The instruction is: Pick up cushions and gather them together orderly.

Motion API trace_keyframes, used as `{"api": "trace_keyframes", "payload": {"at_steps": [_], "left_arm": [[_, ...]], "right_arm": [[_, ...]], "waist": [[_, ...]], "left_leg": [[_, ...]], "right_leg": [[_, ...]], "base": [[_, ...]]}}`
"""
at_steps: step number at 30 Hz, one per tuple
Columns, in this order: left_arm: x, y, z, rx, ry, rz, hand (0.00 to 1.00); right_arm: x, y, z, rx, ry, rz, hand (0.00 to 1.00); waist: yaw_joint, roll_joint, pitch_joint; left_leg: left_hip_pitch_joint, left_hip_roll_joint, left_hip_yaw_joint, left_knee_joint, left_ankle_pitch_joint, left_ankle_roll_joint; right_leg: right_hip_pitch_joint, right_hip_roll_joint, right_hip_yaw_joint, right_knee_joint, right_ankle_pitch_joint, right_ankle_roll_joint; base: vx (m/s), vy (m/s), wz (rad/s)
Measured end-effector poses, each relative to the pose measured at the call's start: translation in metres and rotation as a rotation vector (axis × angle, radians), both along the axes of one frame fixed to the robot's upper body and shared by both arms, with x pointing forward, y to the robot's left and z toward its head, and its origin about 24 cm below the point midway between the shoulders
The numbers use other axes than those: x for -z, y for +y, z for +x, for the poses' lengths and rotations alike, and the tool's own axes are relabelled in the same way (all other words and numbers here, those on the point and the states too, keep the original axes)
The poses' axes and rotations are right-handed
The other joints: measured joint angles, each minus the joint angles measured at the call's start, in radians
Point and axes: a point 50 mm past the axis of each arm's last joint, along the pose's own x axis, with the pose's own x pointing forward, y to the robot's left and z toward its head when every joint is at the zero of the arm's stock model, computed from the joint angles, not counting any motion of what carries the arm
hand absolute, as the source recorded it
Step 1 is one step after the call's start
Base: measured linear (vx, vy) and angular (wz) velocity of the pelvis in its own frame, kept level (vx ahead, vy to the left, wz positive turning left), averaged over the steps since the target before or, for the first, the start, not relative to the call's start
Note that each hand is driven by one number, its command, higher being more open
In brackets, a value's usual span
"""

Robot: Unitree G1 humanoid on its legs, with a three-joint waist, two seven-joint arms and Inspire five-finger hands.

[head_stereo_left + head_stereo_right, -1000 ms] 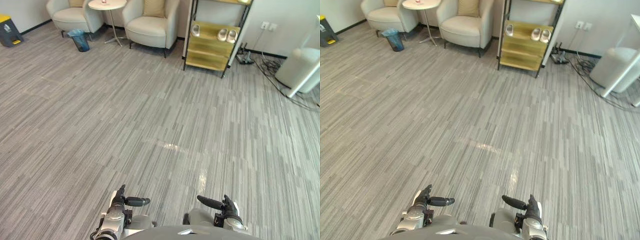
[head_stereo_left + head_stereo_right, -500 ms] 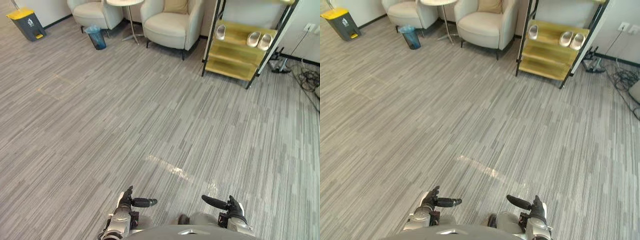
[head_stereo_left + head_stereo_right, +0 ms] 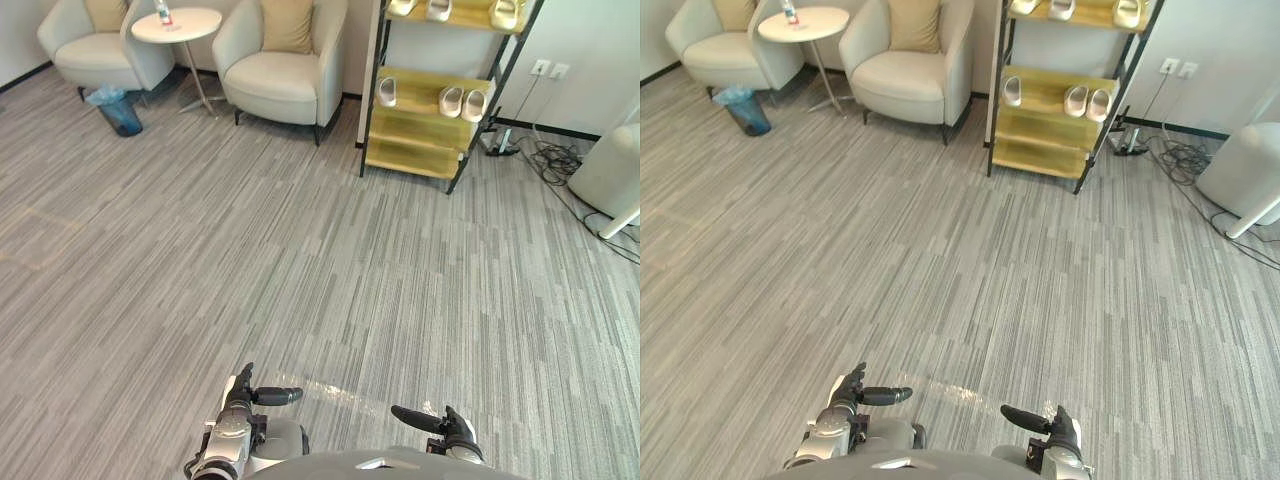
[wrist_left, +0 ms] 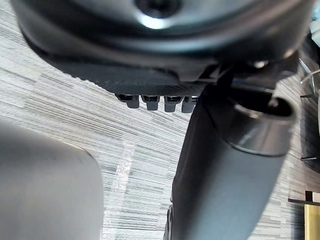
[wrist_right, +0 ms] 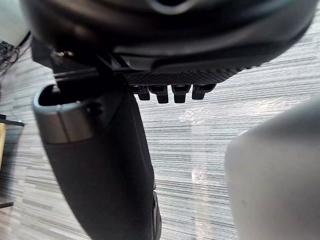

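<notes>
Left hand (image 3: pixel 238 402) and right hand (image 3: pixel 458 438) are held relaxed, empty. Cushion (image 3: pixel 288 25), far ahead, is judged soft and light; an edge should be pinched.

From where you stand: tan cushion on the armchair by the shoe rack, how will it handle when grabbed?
The tan cushion looks plump and soft, so it will probably squash and sag in a grasp rather than stay stiff. Likely light for its bulk. It stands propped against the armchair back, so a push may topple it.
</notes>
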Motion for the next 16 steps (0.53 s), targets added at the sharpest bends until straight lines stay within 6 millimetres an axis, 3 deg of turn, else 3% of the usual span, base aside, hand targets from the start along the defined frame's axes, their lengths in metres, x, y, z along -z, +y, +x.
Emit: {"api": "trace_keyframes", "payload": {"at_steps": [2,4,5,6,10,16], "left_arm": [[0.001,0.000,-0.003,-0.006,0.007,0.004,1.00],[0.002,0.000,-0.006,-0.009,0.013,0.002,1.00],[0.002,0.002,-0.007,-0.012,0.017,0.007,1.00],[0.005,-0.001,-0.011,-0.031,0.038,-0.009,1.00],[0.010,-0.012,-0.021,-0.045,0.072,-0.042,1.00],[0.012,-0.013,-0.022,-0.018,0.089,-0.053,1.00]], "right_arm": [[0.000,0.000,0.001,-0.020,-0.003,-0.008,1.00],[-0.001,-0.001,0.001,-0.021,-0.007,-0.010,1.00],[0.000,0.001,-0.001,-0.017,-0.002,-0.004,1.00],[0.002,-0.002,-0.004,-0.015,0.014,-0.007,1.00],[0.002,-0.012,-0.010,0.026,0.035,-0.020,1.00],[0.004,-0.014,-0.015,0.027,0.056,-0.021,1.00]], "waist": [[-0.001,0.004,-0.003],[-0.006,0.007,-0.007],[-0.007,-0.013,-0.022],[-0.009,0.014,-0.044],[-0.017,0.053,-0.066],[-0.019,0.053,-0.069]], "left_leg": [[0.059,0.016,-0.002,-0.051,0.001,-0.002],[0.080,0.031,-0.006,-0.075,0.003,-0.015],[0.082,0.022,-0.012,-0.077,-0.002,-0.039],[0.081,0.039,-0.016,-0.097,0.008,-0.054],[0.133,0.075,-0.016,-0.180,0.034,-0.078],[0.165,0.088,-0.041,-0.225,0.041,-0.078]], "right_leg": [[-0.031,-0.006,-0.048,-0.043,-0.020,-0.007],[-0.049,-0.002,-0.076,-0.194,-0.017,-0.004],[-0.045,0.000,-0.082,-0.352,0.044,0.002],[-0.021,0.025,-0.087,-0.416,0.048,-0.004],[0.036,0.072,-0.101,-0.509,0.059,-0.019],[0.087,0.104,-0.103,-0.599,0.082,-0.023]], "base": [[0.15,-0.036,0.04],[0.14,-0.116,0.08],[0.24,-0.205,-0.01],[0.25,-0.239,-0.04],[0.15,-0.186,-0.03],[0.04,-0.063,-0.02]]}}
